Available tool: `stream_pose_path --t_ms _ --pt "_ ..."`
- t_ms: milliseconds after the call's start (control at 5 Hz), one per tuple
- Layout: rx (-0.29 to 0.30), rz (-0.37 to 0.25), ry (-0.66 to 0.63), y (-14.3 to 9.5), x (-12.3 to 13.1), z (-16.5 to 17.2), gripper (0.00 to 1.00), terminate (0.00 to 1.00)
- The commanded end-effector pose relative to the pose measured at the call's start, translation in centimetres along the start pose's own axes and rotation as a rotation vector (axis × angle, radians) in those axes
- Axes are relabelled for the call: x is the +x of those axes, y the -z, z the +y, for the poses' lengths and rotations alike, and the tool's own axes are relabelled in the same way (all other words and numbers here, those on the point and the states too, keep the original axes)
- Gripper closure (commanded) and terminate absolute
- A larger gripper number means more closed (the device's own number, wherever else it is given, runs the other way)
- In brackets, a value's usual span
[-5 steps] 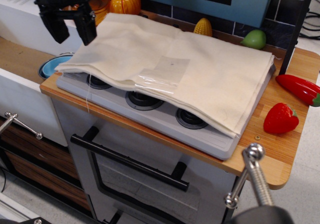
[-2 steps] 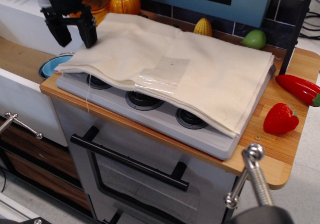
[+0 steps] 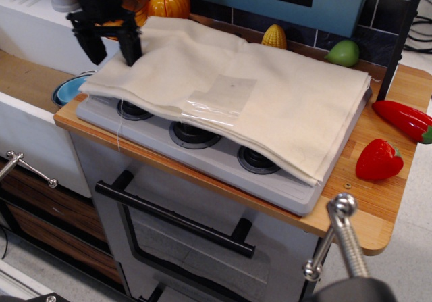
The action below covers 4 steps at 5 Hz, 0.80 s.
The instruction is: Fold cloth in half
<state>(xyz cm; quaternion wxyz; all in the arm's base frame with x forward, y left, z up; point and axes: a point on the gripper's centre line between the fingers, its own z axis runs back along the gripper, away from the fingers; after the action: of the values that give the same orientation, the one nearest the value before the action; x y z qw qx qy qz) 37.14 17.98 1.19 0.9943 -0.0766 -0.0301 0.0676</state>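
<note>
While pressing down with fingers apart at the far-left corner of the cloth (image 3: pixel 236 96), lying over the stove (image 3: pixel 202 150), gripper (image 3: pixel 109 51) lining up; next, needing pinching that edge.

Bright, even light, glare on the cloth's (image 3: pixel 229 92) tape patch (image 3: pixel 219 98), blurred metal handle (image 3: pixel 341 238) in the foreground.

Cloth (image 3: pixel 270 92): plain cream, unpatterned; clear glossy tape patch (image 3: pixel 217 99) noted near middle. Gripper (image 3: pixel 110 48): black. Stove top (image 3: pixel 202 155): pale grey, black burners. Counter (image 3: pixel 378 200): light wood. Strawberry (image 3: pixel 378 160) and pepper (image 3: pixel 405 119): red. Corn (image 3: pixel 274 36): yellow. Pumpkin (image 3: pixel 169 3): orange. Bowl (image 3: pixel 71 88): blue.
</note>
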Motion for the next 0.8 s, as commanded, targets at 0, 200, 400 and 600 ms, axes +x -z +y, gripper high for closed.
stream_pose_path --t_ms 0,200,400,600 --pt "-0.013 -0.004 -0.026 0.4 0.0 -2.0 1.00 0.00" --pt "-0.011 -0.004 -0.030 0.4 -0.4 -2.2 1.00 0.00" --pt "-0.038 -0.020 -0.033 -0.5 -0.3 -2.6 1.00 0.00" --pt "-0.077 -0.046 -0.036 -2.3 0.1 -3.6 1.00 0.00"
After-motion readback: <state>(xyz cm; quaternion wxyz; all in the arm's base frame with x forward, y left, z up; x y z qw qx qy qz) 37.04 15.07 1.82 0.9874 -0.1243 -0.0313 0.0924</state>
